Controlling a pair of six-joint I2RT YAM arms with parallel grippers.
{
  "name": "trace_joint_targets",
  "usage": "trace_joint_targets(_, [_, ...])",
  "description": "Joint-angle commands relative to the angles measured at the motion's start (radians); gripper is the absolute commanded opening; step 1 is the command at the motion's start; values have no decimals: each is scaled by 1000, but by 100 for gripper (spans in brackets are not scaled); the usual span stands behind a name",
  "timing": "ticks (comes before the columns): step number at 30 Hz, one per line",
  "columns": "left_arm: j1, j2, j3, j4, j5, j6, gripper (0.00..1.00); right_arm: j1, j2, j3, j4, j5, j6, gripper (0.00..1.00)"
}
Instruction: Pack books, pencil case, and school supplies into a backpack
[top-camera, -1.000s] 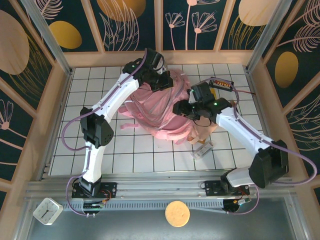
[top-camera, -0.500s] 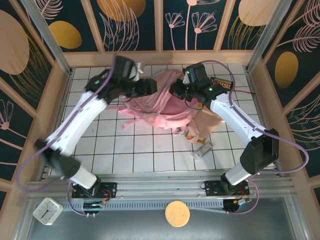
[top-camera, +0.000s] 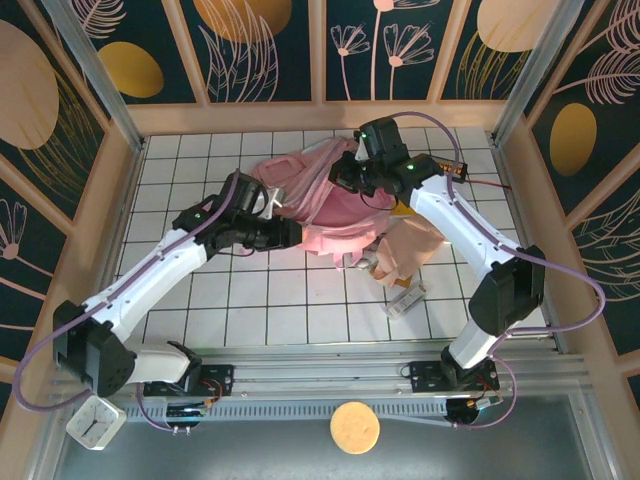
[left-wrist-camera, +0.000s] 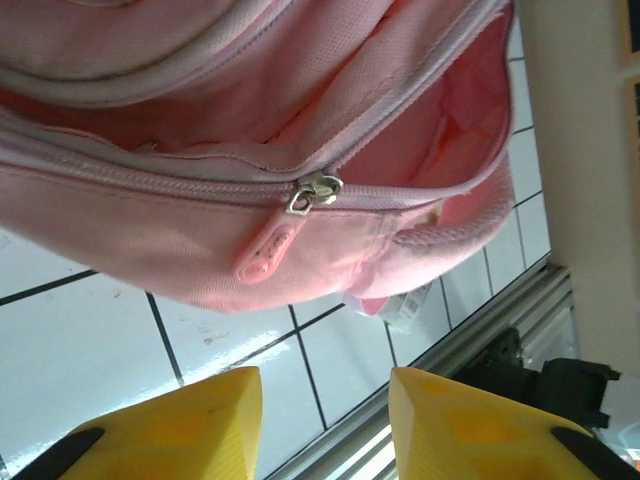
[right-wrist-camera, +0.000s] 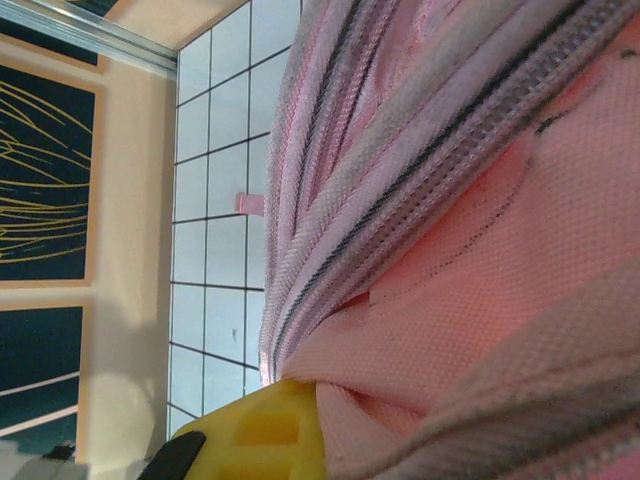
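If the clamp of the right gripper (top-camera: 343, 177) on the backpack (top-camera: 322, 205) slips, its mouth collapses; the left gripper (left-wrist-camera: 325, 400) gapes, empty.

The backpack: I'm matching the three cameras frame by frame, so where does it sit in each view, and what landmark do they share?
Top external: backpack at the centre of the table, between the two arms.
Left wrist: backpack across the upper half, its pink zipper pull near the middle.
Right wrist: backpack close up over the right side.
Shared landmark: the white tiled table with dark grid lines.
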Motion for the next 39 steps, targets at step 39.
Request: trace_joint_targets(39, [-13, 347, 280, -142, -85, 335, 21, 40, -11, 82, 55, 11, 48, 0])
